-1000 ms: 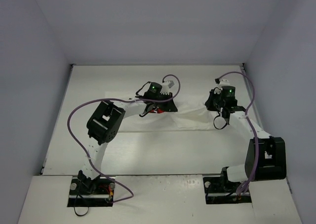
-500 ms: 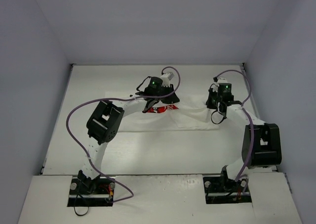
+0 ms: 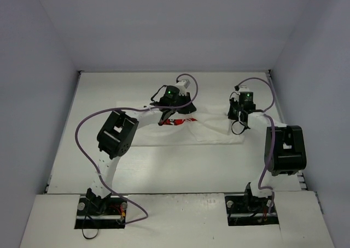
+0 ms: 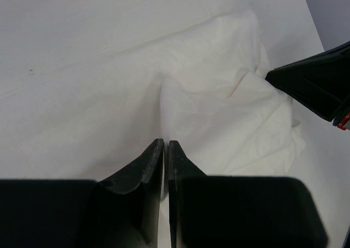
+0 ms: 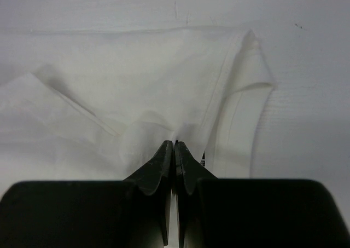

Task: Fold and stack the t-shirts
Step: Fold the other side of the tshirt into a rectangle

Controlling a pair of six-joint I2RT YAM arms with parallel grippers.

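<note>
Between pale lilac walls [image 3: 38, 67], white table [image 3: 109, 89] under rumpled t-shirt [image 3: 210, 132].

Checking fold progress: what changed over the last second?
The left gripper moved toward the white table's far edge, drawing the pinched fold of the white cotton t-shirt with a red chest print along; the right arm's elbow swung inward. Both still pinch cloth; the shirt's near edge stayed put.

Pinching the right end of the white cotton t-shirt [image 5: 136, 73] in the tightly closed black two-finger right gripper [image 5: 175, 143]. Pinching it near its middle with the matching left gripper [image 4: 165, 141], jaws barely parted.
</note>
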